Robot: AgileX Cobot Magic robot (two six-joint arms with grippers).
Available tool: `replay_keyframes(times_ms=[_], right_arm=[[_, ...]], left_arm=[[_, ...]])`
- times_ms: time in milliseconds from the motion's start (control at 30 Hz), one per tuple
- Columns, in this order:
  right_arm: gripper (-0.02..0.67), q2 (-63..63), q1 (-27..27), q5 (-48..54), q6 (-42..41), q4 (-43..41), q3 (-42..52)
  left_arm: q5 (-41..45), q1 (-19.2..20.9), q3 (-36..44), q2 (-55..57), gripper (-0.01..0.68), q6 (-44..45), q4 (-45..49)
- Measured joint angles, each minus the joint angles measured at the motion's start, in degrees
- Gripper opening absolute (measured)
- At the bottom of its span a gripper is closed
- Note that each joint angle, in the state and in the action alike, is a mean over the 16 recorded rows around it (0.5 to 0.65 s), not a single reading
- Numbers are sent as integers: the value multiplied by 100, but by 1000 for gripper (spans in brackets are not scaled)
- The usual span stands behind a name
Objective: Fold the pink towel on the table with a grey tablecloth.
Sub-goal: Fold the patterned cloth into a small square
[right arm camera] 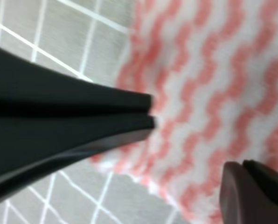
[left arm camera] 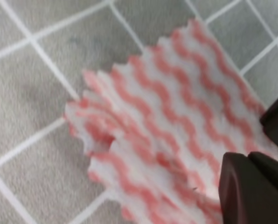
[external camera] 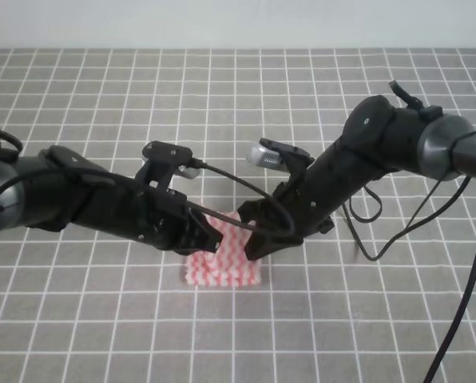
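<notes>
Partly hidden: pink towel (external camera: 226,263) lies at mid-table, its upper portion covered in the high view by both gripper tips; only lower edge and a strip between the arms show. Wrist views are blurred and close, so full outline cannot be made out. Towel count: 1. Pattern pink-and-white wavy stripes, zigzag-cut edges. Left wrist view shows the cloth (left arm camera: 176,130) bunched, w/ layers overlapping near its left corner and the near part lifted off the surface; not flat. Right wrist view shows striped cloth (right arm camera: 213,93) filling most of frame, edge ragged at lower left.

Left gripper (external camera: 206,238) is low at towel's left edge; its own wrist view shows dark finger (left arm camera: 251,191) pieces at mid-right and bottom right, against the cloth. Opening and hold: cannot tell. Right gripper (external camera: 254,243) is at towel's upper right; in its wrist view the left gripper's two dark fingers (right arm camera: 83,107) reach in from the left over the cloth, its own show at bottom right, though blur leaves any pinched cloth unclear.

Arms: 2, both black, converging over the towel, tips close together. Table w/ grey tablecloth (external camera: 102,335), white grid lines, extends to all frame edges; far edge meets a pale wall (external camera: 238,22).
</notes>
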Motion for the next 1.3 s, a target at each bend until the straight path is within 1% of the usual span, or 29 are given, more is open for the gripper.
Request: replay_keyframes(times_ms=[300, 533, 967, 1300], right_arm=[[-15, 105, -7, 74, 283, -461, -1], [-16, 81, -10, 91, 438, -603, -8], [-17, -32, -8, 57, 417, -476, -58], [-16, -41, -9, -56, 363, -401, -93]], left_arm=[[109, -26, -5, 31, -2, -425, 666], [186, -25, -7, -134, -2, -587, 922], [609, -24, -10, -175, -2, -929, 1194], [703, -23, -182, -127, -2, -1161, 1488]])
